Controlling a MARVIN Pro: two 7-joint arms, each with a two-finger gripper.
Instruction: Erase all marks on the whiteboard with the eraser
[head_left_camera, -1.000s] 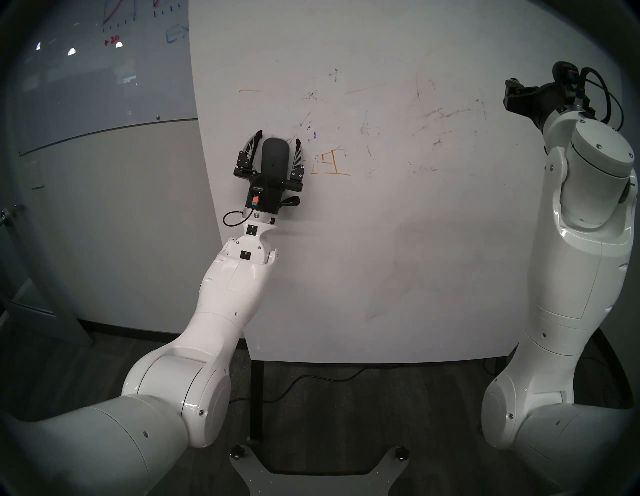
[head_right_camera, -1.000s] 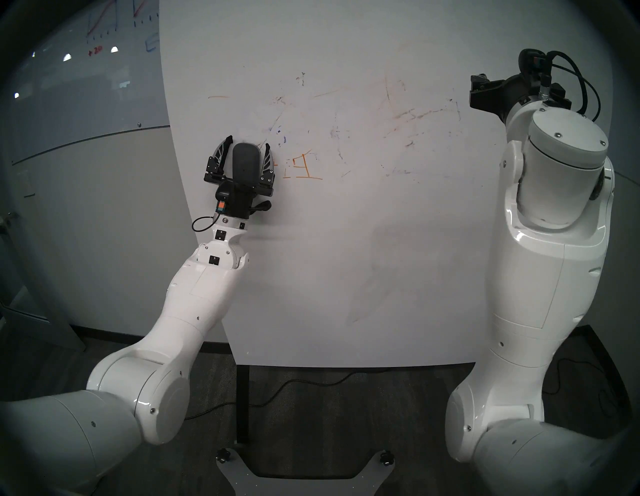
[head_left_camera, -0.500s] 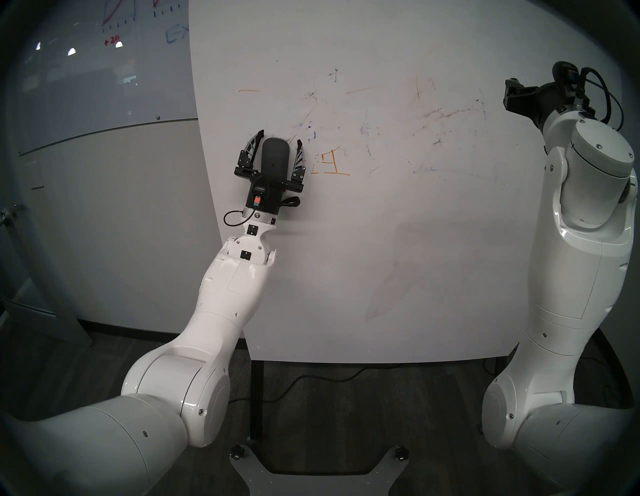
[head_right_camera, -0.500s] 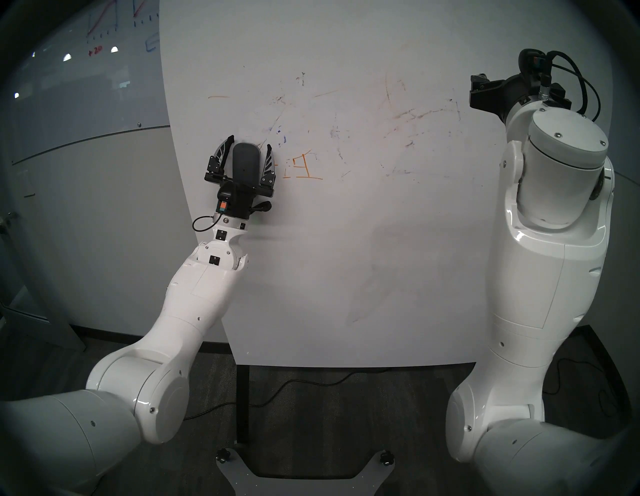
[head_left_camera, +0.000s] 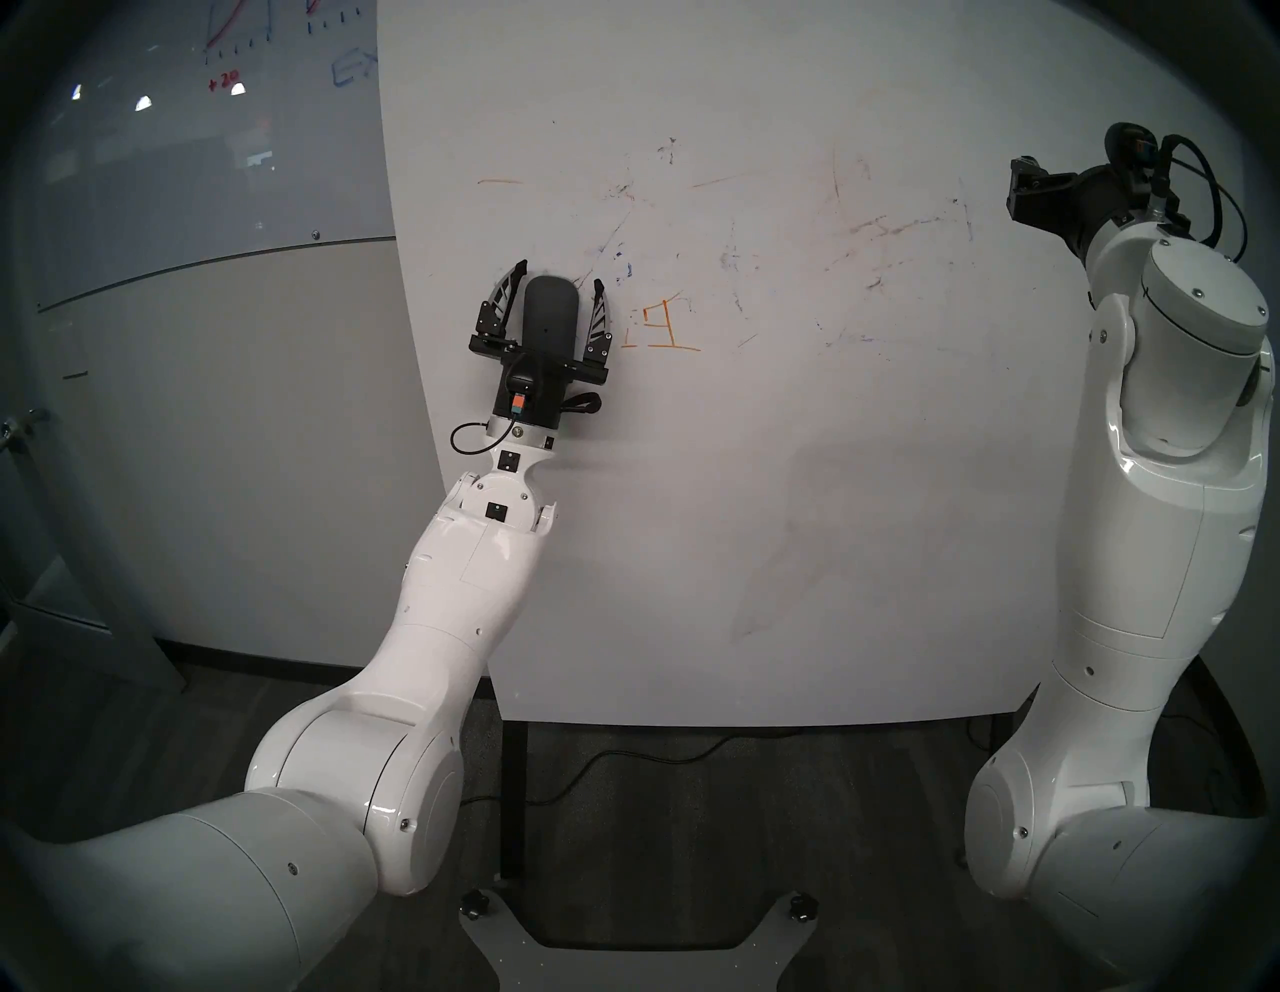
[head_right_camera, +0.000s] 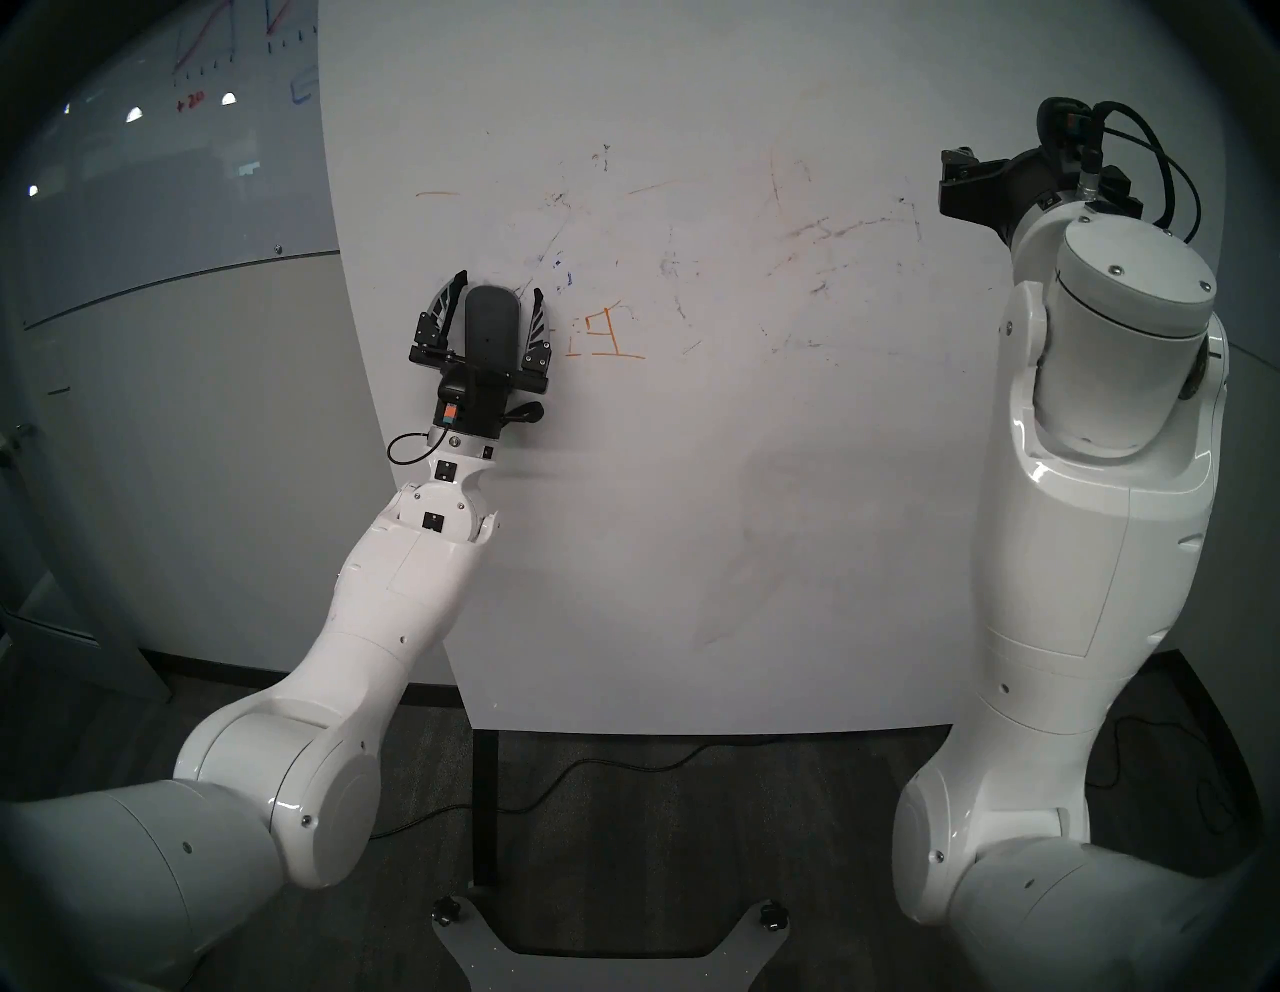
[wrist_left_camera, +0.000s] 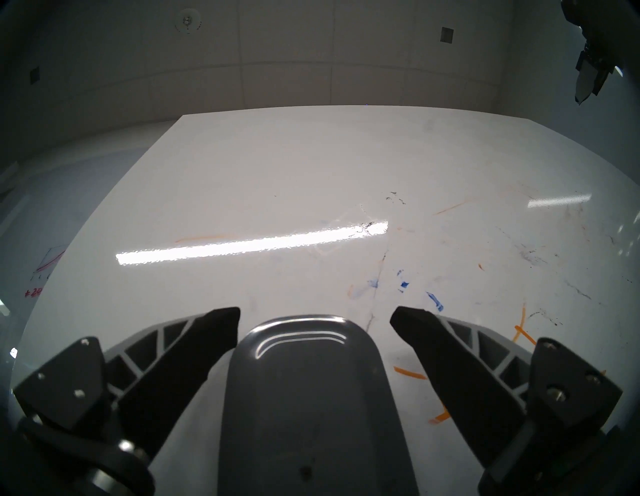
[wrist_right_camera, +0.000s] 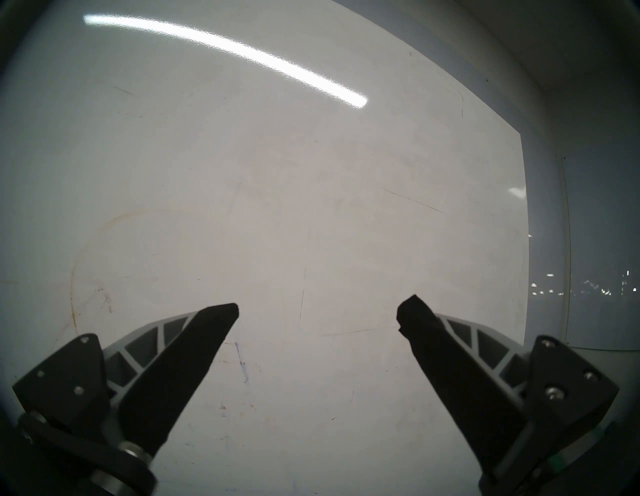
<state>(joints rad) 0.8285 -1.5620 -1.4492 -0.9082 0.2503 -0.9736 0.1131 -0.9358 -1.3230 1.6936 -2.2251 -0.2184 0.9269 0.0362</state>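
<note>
Barely shifting since before, left gripper (head_left_camera: 556, 273) spread around eraser (head_left_camera: 550, 315) beside whiteboard (head_left_camera: 762, 485) left edge, right gripper (wrist_right_camera: 317, 310) spread empty, "+20" (head_left_camera: 223, 82) showing.

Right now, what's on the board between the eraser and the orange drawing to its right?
In the head view, the left gripper's right-hand finger sits between the eraser and the orange drawing; beyond it, a small separate orange stroke.
</note>
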